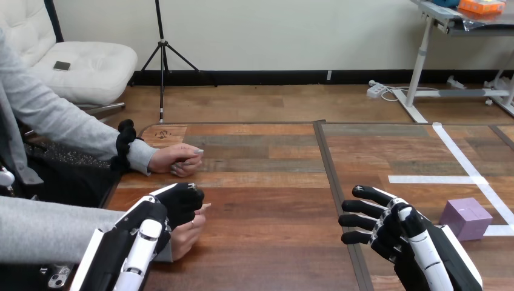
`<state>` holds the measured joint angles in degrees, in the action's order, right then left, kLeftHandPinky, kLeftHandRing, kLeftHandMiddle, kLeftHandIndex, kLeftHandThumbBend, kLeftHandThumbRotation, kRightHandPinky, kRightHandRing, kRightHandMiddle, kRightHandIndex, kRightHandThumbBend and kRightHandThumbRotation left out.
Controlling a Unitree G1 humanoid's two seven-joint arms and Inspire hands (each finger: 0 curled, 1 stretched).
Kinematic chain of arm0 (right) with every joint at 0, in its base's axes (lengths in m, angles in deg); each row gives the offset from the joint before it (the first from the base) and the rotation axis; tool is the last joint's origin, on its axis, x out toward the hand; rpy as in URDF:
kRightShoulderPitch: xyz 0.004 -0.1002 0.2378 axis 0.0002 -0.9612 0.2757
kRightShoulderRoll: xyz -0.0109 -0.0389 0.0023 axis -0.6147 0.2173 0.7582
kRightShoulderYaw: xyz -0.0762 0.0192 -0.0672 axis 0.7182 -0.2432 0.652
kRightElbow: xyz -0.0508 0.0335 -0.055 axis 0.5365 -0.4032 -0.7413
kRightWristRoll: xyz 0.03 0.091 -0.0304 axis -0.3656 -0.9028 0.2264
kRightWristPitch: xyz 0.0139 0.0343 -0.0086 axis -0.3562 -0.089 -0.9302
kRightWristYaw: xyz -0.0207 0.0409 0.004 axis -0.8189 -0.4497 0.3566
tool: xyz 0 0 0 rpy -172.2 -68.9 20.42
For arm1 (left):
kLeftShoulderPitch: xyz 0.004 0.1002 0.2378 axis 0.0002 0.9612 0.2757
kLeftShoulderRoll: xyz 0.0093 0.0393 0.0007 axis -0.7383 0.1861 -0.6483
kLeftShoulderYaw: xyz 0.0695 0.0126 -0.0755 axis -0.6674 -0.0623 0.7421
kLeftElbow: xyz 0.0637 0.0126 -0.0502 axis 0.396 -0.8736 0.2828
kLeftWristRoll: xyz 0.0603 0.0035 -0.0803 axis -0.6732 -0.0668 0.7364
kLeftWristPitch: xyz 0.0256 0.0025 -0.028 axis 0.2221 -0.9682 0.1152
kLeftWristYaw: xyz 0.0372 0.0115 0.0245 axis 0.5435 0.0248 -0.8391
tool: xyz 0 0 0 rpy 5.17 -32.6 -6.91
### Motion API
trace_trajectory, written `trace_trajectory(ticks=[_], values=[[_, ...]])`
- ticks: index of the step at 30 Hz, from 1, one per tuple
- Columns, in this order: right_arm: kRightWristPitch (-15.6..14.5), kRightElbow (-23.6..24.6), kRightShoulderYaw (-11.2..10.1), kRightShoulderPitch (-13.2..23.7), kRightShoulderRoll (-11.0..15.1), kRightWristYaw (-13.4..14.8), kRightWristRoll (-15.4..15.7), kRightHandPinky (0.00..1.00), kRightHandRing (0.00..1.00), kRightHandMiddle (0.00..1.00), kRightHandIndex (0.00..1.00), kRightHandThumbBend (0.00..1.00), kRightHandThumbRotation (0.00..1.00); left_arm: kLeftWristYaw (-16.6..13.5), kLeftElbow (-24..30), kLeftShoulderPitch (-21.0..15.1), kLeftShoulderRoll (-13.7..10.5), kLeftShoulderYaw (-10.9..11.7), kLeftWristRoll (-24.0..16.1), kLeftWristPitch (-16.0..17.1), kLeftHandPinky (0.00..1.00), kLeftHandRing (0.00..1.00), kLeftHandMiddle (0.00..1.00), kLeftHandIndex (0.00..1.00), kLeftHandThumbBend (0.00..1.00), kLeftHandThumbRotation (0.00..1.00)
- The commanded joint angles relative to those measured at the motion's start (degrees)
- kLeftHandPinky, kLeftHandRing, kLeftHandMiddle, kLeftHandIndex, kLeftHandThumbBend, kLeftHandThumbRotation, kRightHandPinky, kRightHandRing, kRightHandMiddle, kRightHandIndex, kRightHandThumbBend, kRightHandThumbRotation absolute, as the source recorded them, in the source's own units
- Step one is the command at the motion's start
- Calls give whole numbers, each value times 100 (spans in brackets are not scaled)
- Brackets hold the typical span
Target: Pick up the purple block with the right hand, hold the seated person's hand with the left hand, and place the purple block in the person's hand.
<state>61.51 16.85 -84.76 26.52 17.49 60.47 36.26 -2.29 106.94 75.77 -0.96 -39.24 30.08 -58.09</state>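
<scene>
The purple block [465, 217] sits on the table at the right, beside a white tape line. My right hand [379, 225] hovers just left of the block, open, with its fingers spread and pointing left and nothing in it. A small gap separates it from the block. At the lower left my left hand [173, 206] hovers over the person's near hand [186, 233], its fingers curled in the air above it. That hand rests on the table as a loose fist. The person's far hand [177, 160] lies on the table further back, closed and holding nothing that I can see.
White tape lines [467, 162] mark a corner on the right half of the wooden table. A dark seam [332, 182] runs front to back down the middle. The person's grey sleeves [54, 118] come in from the left edge.
</scene>
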Motion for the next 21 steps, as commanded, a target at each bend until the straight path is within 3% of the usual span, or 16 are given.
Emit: trace_trajectory(ticks=[1, 13, 16, 21], values=[[126, 40, -10, 298, 5, -49, -52, 62, 70, 73, 75, 71, 77, -35, 30, -406, 63, 61, -13, 112, 77, 79, 75, 69, 28, 84], [-29, 99, -70, 490, 68, -16, -106, 60, 69, 72, 74, 72, 77, -34, 43, -462, 45, 61, -25, 110, 69, 75, 71, 64, 27, 76], [209, -47, -103, 570, 38, -47, -33, 59, 69, 72, 74, 70, 77, -39, 45, -449, 38, 65, -46, 120, 67, 74, 70, 64, 28, 75], [142, -137, -173, 734, 114, -40, -44, 59, 69, 72, 73, 69, 77, -11, -40, -497, 43, 90, -51, 237, 65, 72, 69, 64, 28, 74]])
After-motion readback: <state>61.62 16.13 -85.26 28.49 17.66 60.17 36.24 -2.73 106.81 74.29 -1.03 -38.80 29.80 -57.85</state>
